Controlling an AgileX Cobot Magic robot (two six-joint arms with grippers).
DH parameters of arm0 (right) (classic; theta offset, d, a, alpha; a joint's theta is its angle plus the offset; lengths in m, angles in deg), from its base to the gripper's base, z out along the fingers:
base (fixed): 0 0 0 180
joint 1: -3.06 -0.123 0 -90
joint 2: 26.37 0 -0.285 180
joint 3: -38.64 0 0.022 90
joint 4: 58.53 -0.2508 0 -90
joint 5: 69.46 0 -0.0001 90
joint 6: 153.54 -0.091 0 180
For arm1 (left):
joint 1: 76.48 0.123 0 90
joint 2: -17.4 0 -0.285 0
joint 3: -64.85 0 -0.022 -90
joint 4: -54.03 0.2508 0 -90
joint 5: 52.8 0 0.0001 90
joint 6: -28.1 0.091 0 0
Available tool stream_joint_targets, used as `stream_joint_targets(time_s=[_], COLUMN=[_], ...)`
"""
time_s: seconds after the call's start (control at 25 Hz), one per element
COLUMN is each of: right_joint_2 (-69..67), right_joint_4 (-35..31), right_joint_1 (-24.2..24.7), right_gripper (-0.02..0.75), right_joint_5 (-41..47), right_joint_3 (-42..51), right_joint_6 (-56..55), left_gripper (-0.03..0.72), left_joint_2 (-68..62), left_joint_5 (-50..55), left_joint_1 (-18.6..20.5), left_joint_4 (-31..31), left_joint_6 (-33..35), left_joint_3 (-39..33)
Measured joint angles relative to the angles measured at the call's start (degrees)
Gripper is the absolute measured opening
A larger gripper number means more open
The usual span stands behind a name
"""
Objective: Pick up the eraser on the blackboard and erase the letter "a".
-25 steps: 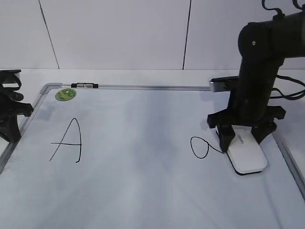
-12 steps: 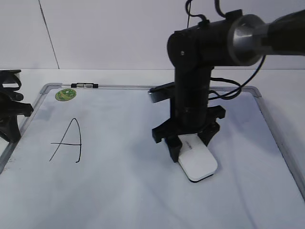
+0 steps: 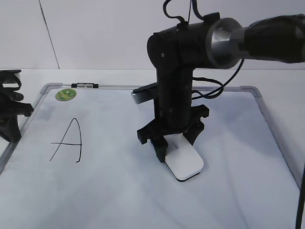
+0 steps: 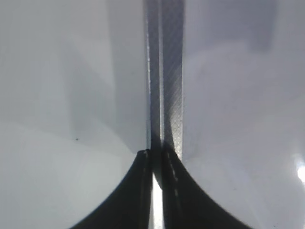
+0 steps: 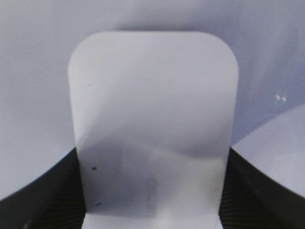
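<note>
My right gripper [image 3: 174, 143] is shut on the eraser [image 3: 183, 161], a flat white block, and presses it flat on the blackboard [image 3: 119, 191] near the board's middle. In the right wrist view the eraser [image 5: 152, 119] fills the frame between the two black fingers [image 5: 152, 210]. The lowercase letter "a" does not show anywhere on the board. A tall capital "A" [image 3: 69, 140] stands on the left part. My left gripper [image 3: 9, 114] rests at the board's left edge, its fingers [image 4: 156, 191] close together above the grey frame [image 4: 167, 71].
A round green sticker [image 3: 66, 94] sits in the board's far left corner, with a small black clip [image 3: 85, 86] on the top frame beside it. A white wall stands behind the table.
My right gripper has slid the eraser leftward across the board, from the right side to the middle. The lowercase "a" seen a second ago is gone. The left arm has not moved.
</note>
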Motion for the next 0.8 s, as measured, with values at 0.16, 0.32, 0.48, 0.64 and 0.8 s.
stream_joint_targets(time_s=[0.16, 0.32, 0.48, 0.64, 0.8], right_joint_2=[0.00, 0.00, 0.00, 0.00, 0.00], right_joint_4=[0.89, 1.58, 3.79, 4.20, 2.90], right_joint_1=[3.30, 9.71, 16.39, 22.15, 23.43], right_gripper=[0.541, 0.541, 0.541, 0.541, 0.541], right_joint_5=[-0.77, -1.32, -1.44, -1.56, -1.56], right_joint_3=[-0.21, -0.30, -0.56, -0.56, -0.56], right_joint_6=[-0.35, -0.48, -0.57, -0.70, -0.45], left_gripper=[0.019, 0.019, 0.020, 0.020, 0.020], left_joint_2=[0.00, 0.00, 0.00, 0.00, 0.00], left_joint_5=[0.00, 0.00, 0.02, 0.12, 0.15], left_joint_1=[0.00, 0.00, 0.00, 0.00, 0.00], left_joint_4=[0.00, 0.00, 0.00, 0.00, 0.00], left_joint_6=[0.00, 0.00, 0.00, 0.00, 0.00], left_joint_3=[0.00, 0.00, 0.00, 0.00, 0.00])
